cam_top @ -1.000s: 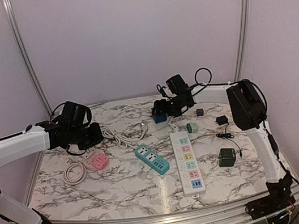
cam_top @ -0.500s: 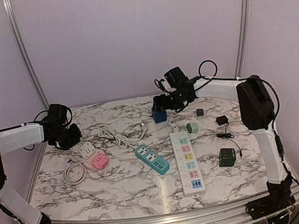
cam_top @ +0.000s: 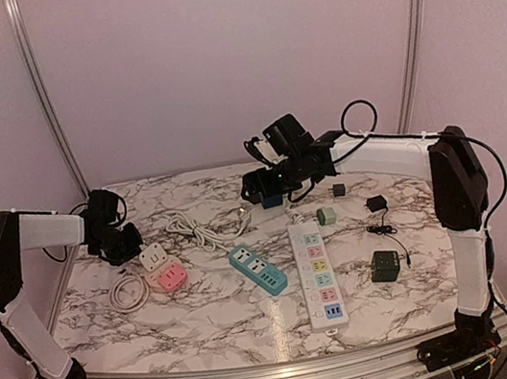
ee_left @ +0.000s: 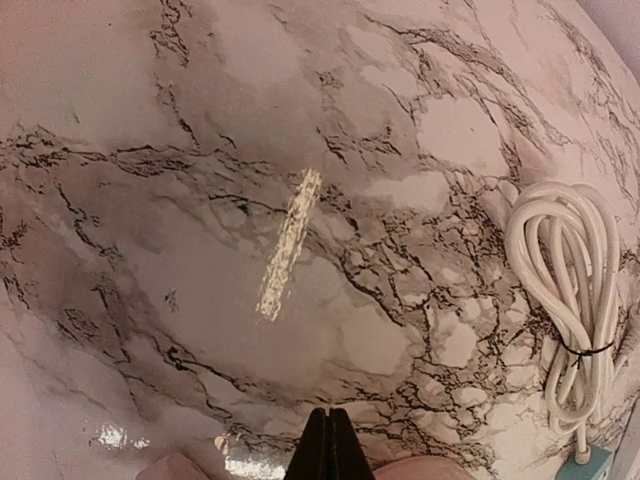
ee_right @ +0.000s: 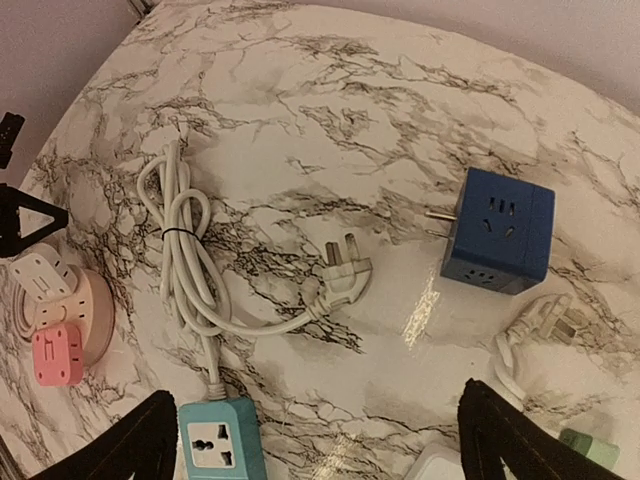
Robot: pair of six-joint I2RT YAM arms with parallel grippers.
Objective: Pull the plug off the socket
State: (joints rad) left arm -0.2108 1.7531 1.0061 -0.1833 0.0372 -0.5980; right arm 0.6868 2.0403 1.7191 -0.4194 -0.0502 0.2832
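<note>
Marble tabletop (ee_left: 180, 140) filling the frame, with a bright glare streak (ee_left: 287, 245) running diagonally at centre. Coiled white cable (ee_left: 565, 290) down the right edge, bundled by a thin black tie (ee_left: 585, 349), ending at a teal corner (ee_left: 592, 462) in the lower right. Left gripper (ee_left: 327, 452) at bottom centre, dark fingertips pressed together with nothing between; blurred pinkish shapes (ee_left: 172, 466) on either side, not identifiable.

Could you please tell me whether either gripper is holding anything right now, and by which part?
Nothing is held: the left gripper is shut and empty over the marble-patterned table, the right gripper open and empty.
</note>
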